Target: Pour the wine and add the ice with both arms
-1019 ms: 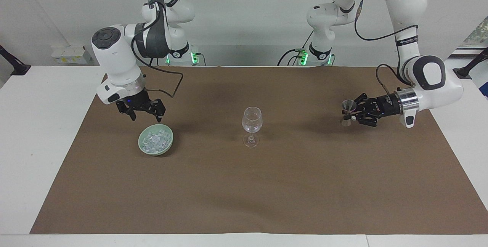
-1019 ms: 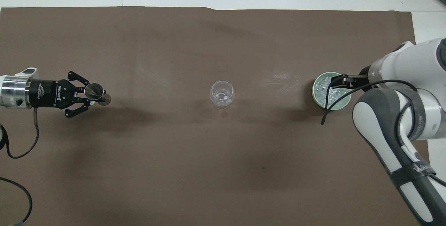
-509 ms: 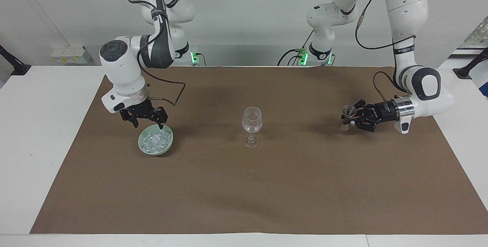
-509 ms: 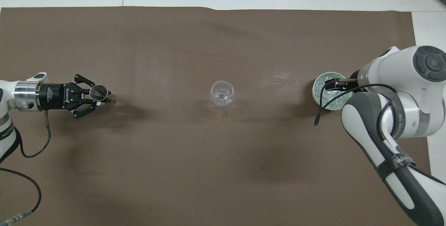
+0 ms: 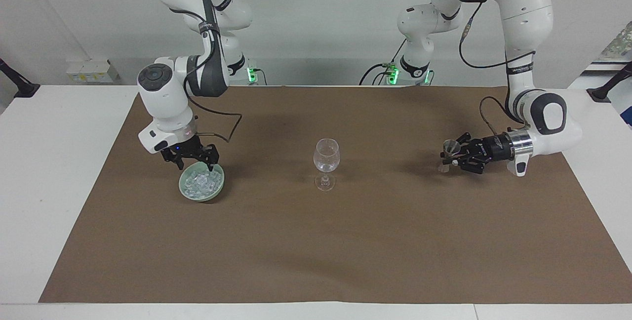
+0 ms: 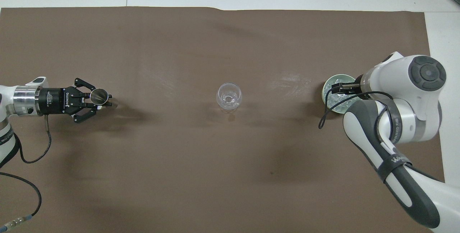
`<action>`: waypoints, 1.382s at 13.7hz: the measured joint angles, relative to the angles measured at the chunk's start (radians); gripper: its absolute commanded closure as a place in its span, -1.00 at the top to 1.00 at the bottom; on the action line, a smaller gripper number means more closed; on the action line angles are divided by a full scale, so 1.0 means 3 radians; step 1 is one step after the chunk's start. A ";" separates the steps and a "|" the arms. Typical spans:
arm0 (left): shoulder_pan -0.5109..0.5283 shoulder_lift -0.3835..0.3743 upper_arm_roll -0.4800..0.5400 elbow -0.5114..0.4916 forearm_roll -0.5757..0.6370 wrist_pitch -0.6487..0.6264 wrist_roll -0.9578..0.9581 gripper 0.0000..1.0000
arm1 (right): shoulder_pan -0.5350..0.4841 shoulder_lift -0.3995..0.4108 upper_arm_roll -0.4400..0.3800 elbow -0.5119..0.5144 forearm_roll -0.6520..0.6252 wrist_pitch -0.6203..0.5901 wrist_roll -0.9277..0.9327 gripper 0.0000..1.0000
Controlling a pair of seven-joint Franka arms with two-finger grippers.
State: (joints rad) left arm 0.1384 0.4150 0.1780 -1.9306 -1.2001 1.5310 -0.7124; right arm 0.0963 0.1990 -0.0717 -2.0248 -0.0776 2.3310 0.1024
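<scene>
A clear stemmed glass (image 5: 326, 154) (image 6: 229, 96) stands mid-table. Toward the right arm's end, a green bowl (image 5: 217, 189) (image 6: 324, 94) holds a heap of ice (image 5: 200, 181) (image 6: 336, 100). My right gripper (image 5: 196, 166) (image 6: 338, 88) points down with open fingers, its tips at the bowl's rim just above the ice. Toward the left arm's end, my left gripper (image 5: 448, 157) (image 6: 104, 100) reaches sideways, shut on a small metal measuring cup (image 5: 449, 148) (image 6: 99, 95) held upright well above the mat. No wine shows; the cup's inside looks empty.
A brown mat (image 5: 345, 241) covers most of the white table (image 5: 49, 172). The right arm's grey forearm (image 6: 381, 143) hangs over the mat beside the bowl. A black cable (image 6: 28, 154) hangs from the left arm.
The right gripper has come down from above the bowl to its rim. The left gripper has sunk lower with the cup in it.
</scene>
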 measured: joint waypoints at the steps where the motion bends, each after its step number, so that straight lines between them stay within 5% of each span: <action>1: 0.0005 0.0007 0.0000 0.0000 0.0000 0.0000 0.0019 -1.00 | 0.0000 0.0019 0.0000 -0.0001 -0.0011 0.0011 0.0000 0.64; 4: 0.0031 0.0035 0.0002 0.0000 0.0000 0.0008 0.0061 -1.00 | 0.0000 0.0058 0.0000 -0.0002 -0.0022 0.0012 0.0000 0.41; 19: 0.0041 0.0179 0.0005 -0.0028 -0.0001 0.0063 0.0289 -1.00 | 0.0023 0.0119 0.0001 -0.0003 -0.0090 0.0012 -0.0001 0.21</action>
State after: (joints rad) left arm 0.1507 0.4687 0.1796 -1.9389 -1.2004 1.5500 -0.6257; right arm 0.1031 0.2347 -0.0713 -2.0256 -0.1046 2.3347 0.1022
